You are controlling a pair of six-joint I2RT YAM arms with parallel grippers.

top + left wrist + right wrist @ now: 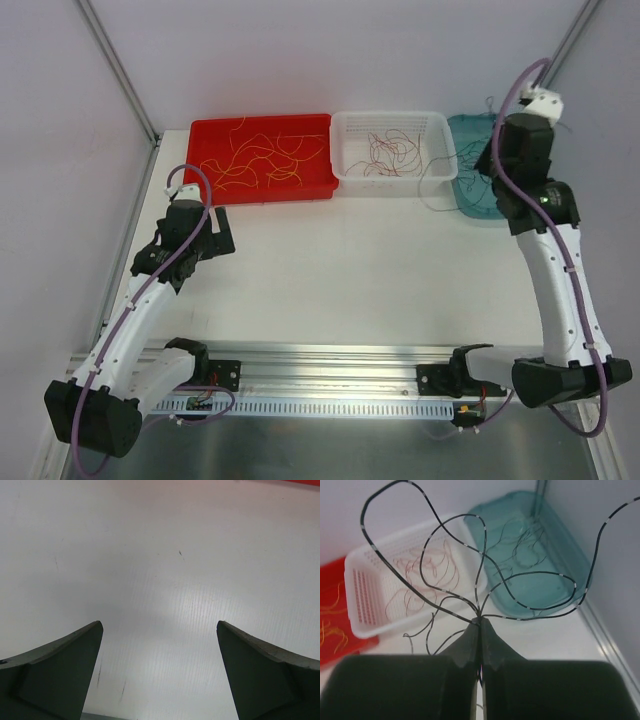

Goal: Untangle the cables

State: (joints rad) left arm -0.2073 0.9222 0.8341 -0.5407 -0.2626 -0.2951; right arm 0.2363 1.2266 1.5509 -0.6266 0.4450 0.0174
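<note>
Cables (479,611) are what you have in the right end effector (480,622): its two fingers are pressed together on a bunch of black strands, which fan up and out from the tips in wide loops. That end effector is raised over the far right corner, near the teal bin (470,200).

Working down by size, you see the white tabletop (360,270) carrying three containers in a row along its far edge. The red bin (270,192) is on the left. The white basket (390,183) sits in the middle, touching the red bin. The teal bin is on the right, just beside the basket and partly hidden by your right arm in the top view.

Your left arm reaches forward on the left side, with the left end effector (160,630) low over bare tabletop just in front of the red bin. Its fingers stand wide apart with nothing between them.

The sorted cables are spread out by colour. Yellow strands (260,160) lie curled across the floor of the red bin. Dark red strands (390,152) lie in the basket. A few thin dark strands (525,540) rest in the teal bin; how many, you cannot tell. One black loop (432,190) hangs down past the basket's right end toward the tabletop.
</note>
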